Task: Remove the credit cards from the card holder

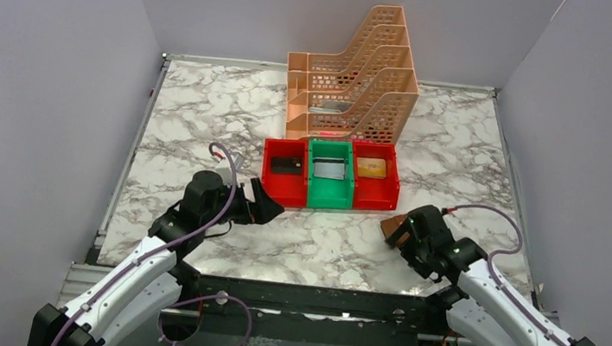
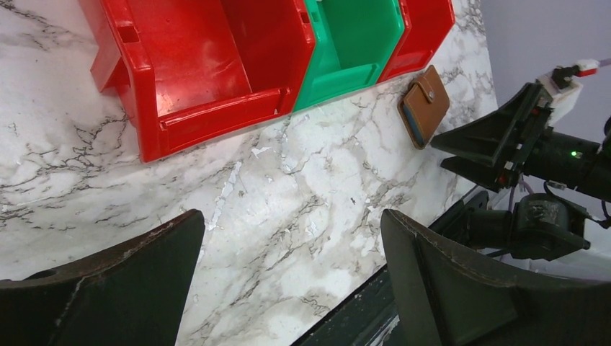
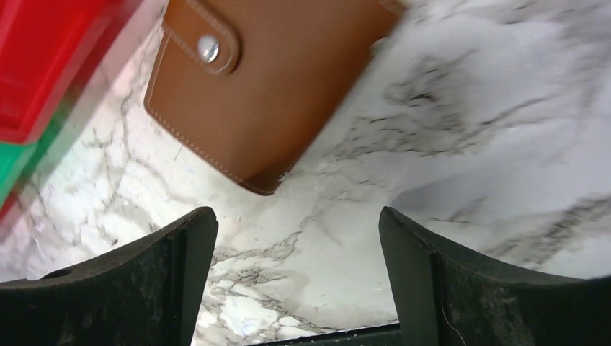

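Note:
The brown leather card holder (image 1: 391, 225) (image 2: 425, 105) (image 3: 274, 86) lies folded on the marble, snap tab fastened, just in front of the right red bin. My right gripper (image 1: 404, 234) (image 3: 297, 231) is open right in front of it, with only bare marble between its fingers. My left gripper (image 1: 269, 206) (image 2: 292, 231) is open and empty at the front of the left red bin. Three credit cards lie in the bins. One is dark (image 1: 286, 165), one silvery grey-blue (image 1: 328, 169) and one tan (image 1: 372, 167).
Two red bins (image 1: 277, 185) (image 1: 378, 193) and a green bin (image 1: 329, 195) stand in a row mid-table. Behind them is an orange file rack (image 1: 357, 79). Grey walls close in the table on three sides.

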Action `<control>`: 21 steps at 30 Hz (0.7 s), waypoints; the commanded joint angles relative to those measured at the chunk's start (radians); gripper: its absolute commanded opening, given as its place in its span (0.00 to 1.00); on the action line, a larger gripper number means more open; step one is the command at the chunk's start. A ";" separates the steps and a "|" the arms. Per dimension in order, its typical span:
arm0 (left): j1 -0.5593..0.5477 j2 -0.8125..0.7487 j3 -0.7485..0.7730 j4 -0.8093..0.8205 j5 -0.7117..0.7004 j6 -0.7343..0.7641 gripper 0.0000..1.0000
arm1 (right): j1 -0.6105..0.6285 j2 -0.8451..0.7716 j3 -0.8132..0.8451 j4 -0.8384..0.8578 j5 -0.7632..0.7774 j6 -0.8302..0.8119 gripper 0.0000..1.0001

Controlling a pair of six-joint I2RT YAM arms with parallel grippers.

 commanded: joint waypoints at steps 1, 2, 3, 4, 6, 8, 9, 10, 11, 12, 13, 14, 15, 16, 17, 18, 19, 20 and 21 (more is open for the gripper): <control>-0.003 0.031 0.038 0.032 0.025 0.020 0.96 | 0.004 -0.085 0.035 -0.175 0.251 0.186 0.88; -0.003 0.039 0.042 0.032 0.027 0.023 0.96 | 0.004 -0.090 0.041 -0.195 0.293 0.222 0.86; -0.003 0.046 0.045 0.033 0.031 0.024 0.96 | 0.004 -0.086 0.048 -0.209 0.335 0.242 0.84; -0.003 0.049 0.047 0.035 0.030 0.024 0.96 | 0.004 -0.075 0.058 -0.224 0.369 0.270 0.82; -0.003 0.055 0.047 0.039 0.029 0.025 0.96 | 0.004 -0.041 0.073 -0.211 0.397 0.267 0.81; -0.003 0.060 0.049 0.044 0.027 0.030 0.96 | 0.004 0.006 0.073 -0.170 0.407 0.263 0.81; -0.003 0.063 0.050 0.046 0.026 0.032 0.96 | 0.004 0.036 0.068 -0.138 0.406 0.261 0.81; -0.003 0.065 0.051 0.046 0.026 0.032 0.96 | 0.004 0.051 0.064 -0.103 0.394 0.245 0.81; -0.003 0.068 0.052 0.048 0.027 0.032 0.96 | 0.004 0.062 0.063 -0.078 0.383 0.238 0.81; -0.003 0.069 0.053 0.047 0.030 0.033 0.96 | 0.004 0.073 0.062 -0.057 0.377 0.233 0.80; -0.003 0.069 0.053 0.046 0.033 0.032 0.96 | 0.004 0.081 0.057 -0.031 0.376 0.222 0.78; -0.004 0.067 0.051 0.046 0.032 0.032 0.96 | 0.002 0.088 0.050 -0.003 0.381 0.208 0.77; -0.003 0.064 0.049 0.046 0.032 0.030 0.96 | 0.002 0.098 0.039 0.020 0.386 0.202 0.74; -0.003 0.060 0.046 0.048 0.029 0.027 0.96 | 0.000 0.107 0.023 0.044 0.385 0.197 0.71; -0.003 0.055 0.043 0.047 0.027 0.025 0.96 | -0.001 0.117 0.011 0.072 0.376 0.181 0.69; -0.003 0.050 0.041 0.048 0.026 0.024 0.96 | -0.001 0.123 -0.004 0.105 0.359 0.169 0.68; -0.003 0.046 0.039 0.049 0.026 0.024 0.96 | -0.002 0.131 -0.021 0.128 0.340 0.166 0.68; -0.003 0.041 0.036 0.047 0.025 0.023 0.96 | -0.002 0.140 -0.037 0.153 0.323 0.166 0.68; -0.003 0.038 0.034 0.047 0.025 0.021 0.96 | -0.002 0.146 -0.051 0.175 0.317 0.165 0.68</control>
